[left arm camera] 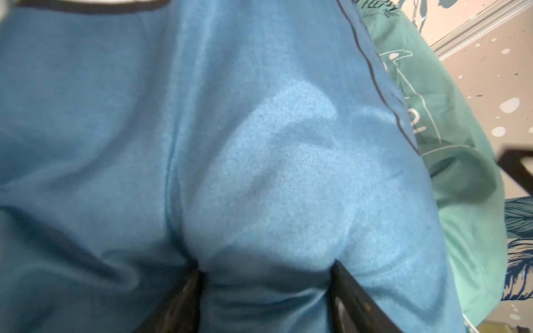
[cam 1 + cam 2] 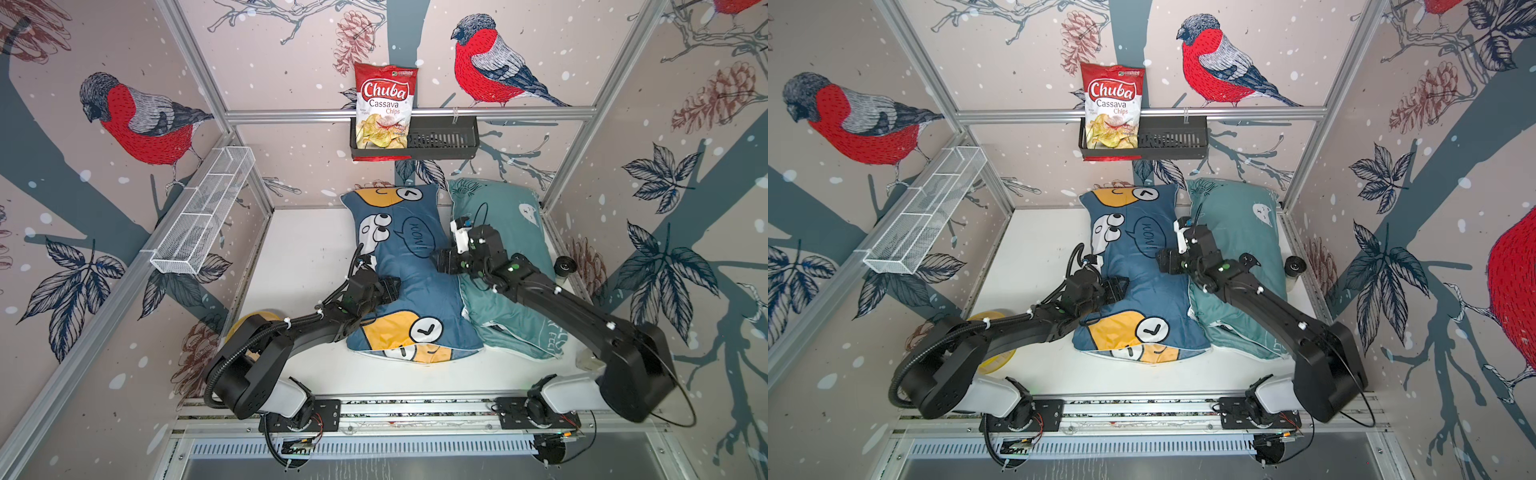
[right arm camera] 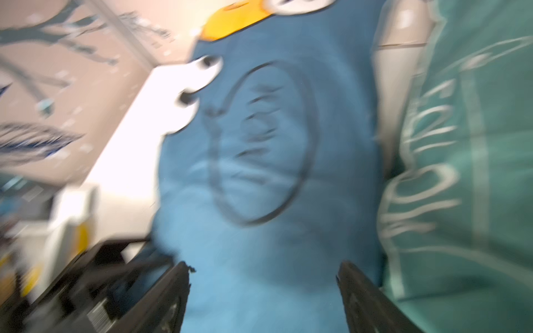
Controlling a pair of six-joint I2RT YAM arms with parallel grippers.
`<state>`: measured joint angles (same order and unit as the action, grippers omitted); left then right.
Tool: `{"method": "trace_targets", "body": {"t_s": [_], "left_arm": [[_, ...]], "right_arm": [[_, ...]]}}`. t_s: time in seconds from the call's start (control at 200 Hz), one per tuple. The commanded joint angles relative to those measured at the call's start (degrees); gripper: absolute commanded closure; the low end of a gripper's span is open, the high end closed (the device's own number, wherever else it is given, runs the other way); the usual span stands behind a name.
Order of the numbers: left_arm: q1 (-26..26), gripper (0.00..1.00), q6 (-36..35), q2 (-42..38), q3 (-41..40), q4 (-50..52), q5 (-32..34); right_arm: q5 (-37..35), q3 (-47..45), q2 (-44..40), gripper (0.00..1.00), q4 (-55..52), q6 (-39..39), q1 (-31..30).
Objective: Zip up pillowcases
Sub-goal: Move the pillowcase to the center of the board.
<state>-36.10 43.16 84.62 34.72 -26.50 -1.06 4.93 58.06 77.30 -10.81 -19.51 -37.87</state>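
At frame centre the blue pillowcase [image 2: 415, 291] touches the teal pillowcase [image 2: 498, 199] on its right. Our left gripper [image 2: 394, 289] pinches blue fabric, and our right gripper [image 2: 438, 259] stands wide open at its right edge. We judge this as positioning; next we must find the unseen zipper.

blue pillowcase [image 3: 259, 173] blurred, yellow object [image 2: 996, 360] half hidden

Both arms extend forward, wrists angled inward. Left gripper [image 1: 265, 266] and right gripper [image 3: 264, 263] fingers stand apart.
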Motion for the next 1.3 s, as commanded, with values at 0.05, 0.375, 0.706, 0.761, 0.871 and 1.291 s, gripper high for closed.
{"method": "trace_targets", "body": {"t_s": [0.05,0.375,0.706,0.761,0.871,1.291], "left_arm": [[-0.47,0.33,1.51,2.42,2.49,-3.8,-0.98],[-0.47,0.28,0.61,0.06,2.45,-6.43,0.28],[-0.41,0.06,-11.23,-20.37,-4.77,14.53,4.41],[-0.3,0.07,-11.22,-24.24,-6.7,18.29,4.89],[0.99,0.1,-8.2,-31.56,-11.15,22.61,3.03],[7.88,0.4,9.78,-37.8,-27.64,4.0,-15.74]], "right_arm": [[1.61,-6.28,-5.04,0.25,-2.93,-6.46,-9.22],[2.11,-12.54,2.23,0.53,6.84,-15.69,-14.04],[0.52,-9.63,9.56,0.62,6.36,-10.72,1.38],[1.19,-9.2,10.19,0.62,6.5,-10.25,2.58],[2.23,-8.87,11.35,0.62,6.37,-9.35,4.08],[3.42,-9.56,12.35,0.62,7.12,-8.8,5.7]]}}
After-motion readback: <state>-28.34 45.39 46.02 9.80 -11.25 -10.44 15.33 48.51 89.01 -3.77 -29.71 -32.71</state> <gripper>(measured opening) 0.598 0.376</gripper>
